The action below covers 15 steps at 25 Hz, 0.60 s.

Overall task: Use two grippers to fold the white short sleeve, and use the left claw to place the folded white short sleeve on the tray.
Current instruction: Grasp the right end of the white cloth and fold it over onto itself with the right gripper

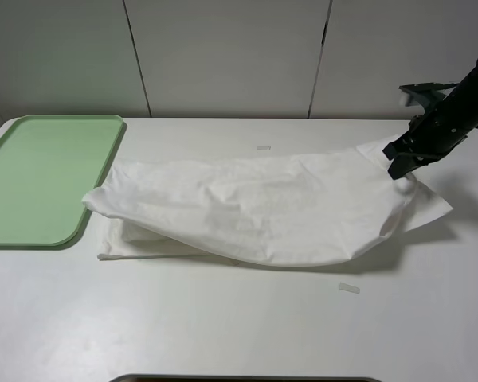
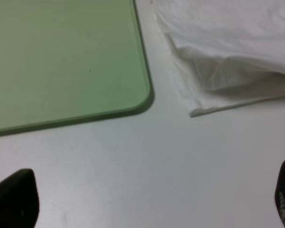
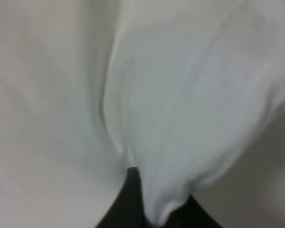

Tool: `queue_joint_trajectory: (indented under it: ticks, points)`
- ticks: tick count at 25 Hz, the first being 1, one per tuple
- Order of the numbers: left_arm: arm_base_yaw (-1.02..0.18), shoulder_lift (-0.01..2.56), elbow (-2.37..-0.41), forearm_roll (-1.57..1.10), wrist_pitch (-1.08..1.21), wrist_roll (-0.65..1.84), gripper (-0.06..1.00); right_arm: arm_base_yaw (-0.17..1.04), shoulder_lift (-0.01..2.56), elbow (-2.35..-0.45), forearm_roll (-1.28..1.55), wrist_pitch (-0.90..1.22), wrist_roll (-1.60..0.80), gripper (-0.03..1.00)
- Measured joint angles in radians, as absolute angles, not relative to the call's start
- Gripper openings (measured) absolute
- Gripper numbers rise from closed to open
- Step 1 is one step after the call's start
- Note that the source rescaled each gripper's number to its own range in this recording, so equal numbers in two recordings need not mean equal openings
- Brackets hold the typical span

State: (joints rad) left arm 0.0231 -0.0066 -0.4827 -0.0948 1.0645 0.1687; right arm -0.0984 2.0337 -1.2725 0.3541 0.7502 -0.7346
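The white short sleeve [image 1: 255, 208] lies crumpled across the middle of the table, its right end lifted. My right gripper [image 1: 401, 161] is shut on that right end and holds it above the table; the right wrist view shows the cloth [image 3: 171, 104] pinched between the dark fingertips [image 3: 128, 199]. The green tray [image 1: 44, 175] lies at the far left. My left gripper [image 2: 147, 199] does not show in the high view. In its wrist view it is open and empty, over bare table near the tray's corner [image 2: 133, 95] and the shirt's folded edge [image 2: 228, 80].
The white table [image 1: 223, 326] carries small clear tape marks [image 1: 348, 288] in front of the shirt and behind it [image 1: 263, 148]. A dark edge [image 1: 247, 379] runs along the front. White wall panels stand behind the table.
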Motion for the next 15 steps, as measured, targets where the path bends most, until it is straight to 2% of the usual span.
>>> queue_joint_trajectory:
  ticks: [10,15]
  points:
    - [0.023,-0.007,-0.483,-0.095,1.064,0.169,1.0,-0.062,1.86,-1.273,0.266,0.84,-0.636,0.04]
    - [0.023,-0.007,-0.483,-0.095,1.064,0.169,1.0,0.015,1.847,-1.273,0.278,0.825,-0.538,0.04]
